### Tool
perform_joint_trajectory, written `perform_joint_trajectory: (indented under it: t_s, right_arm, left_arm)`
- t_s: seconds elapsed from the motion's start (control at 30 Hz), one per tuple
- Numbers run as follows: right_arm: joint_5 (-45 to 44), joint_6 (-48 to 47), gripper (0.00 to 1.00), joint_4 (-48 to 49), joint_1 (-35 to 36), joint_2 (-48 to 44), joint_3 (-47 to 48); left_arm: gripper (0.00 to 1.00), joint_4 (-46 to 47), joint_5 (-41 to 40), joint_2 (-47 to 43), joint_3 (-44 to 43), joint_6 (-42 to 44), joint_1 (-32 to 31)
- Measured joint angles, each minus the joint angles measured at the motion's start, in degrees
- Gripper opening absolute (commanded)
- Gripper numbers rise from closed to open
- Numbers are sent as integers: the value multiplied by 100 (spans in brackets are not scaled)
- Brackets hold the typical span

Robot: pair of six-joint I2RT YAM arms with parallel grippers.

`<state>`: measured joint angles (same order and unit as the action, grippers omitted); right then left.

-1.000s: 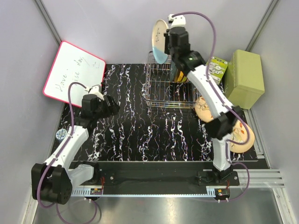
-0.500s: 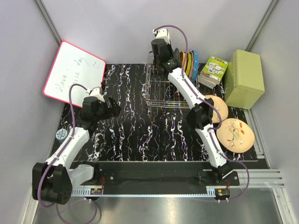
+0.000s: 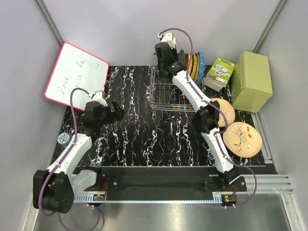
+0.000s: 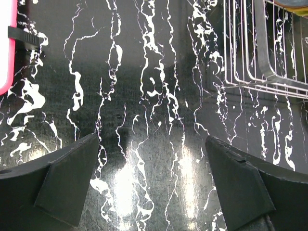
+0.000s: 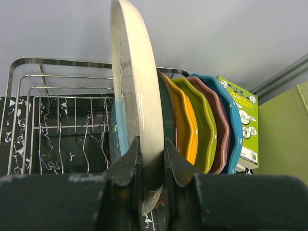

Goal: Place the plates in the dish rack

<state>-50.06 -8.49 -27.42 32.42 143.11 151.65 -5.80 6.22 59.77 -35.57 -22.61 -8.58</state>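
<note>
Robot lab cell: plain grey walls point(image 3: 120, 29), arms point(image 3: 72, 149) bolted to alu rail point(image 3: 159, 198).

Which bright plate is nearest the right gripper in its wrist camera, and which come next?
From the right gripper:
1. Orange plate, leftmost.
2. Green plate, next right.
3. Pink plate, further right.
4. Blue plate, far right.

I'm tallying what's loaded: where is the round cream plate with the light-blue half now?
Right wrist view: the cream plate stands upright in the right gripper at the silver wire dish rack, beside the teal-blue plate.
</note>
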Motion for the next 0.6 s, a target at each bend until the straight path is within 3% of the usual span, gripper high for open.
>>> perform_joint_trajectory:
  t_s: [0.6]
  right_arm:
    - [291,603,0,-597,22,87,0]
  left_arm:
    - [99,125,-7,-122,273,15,0]
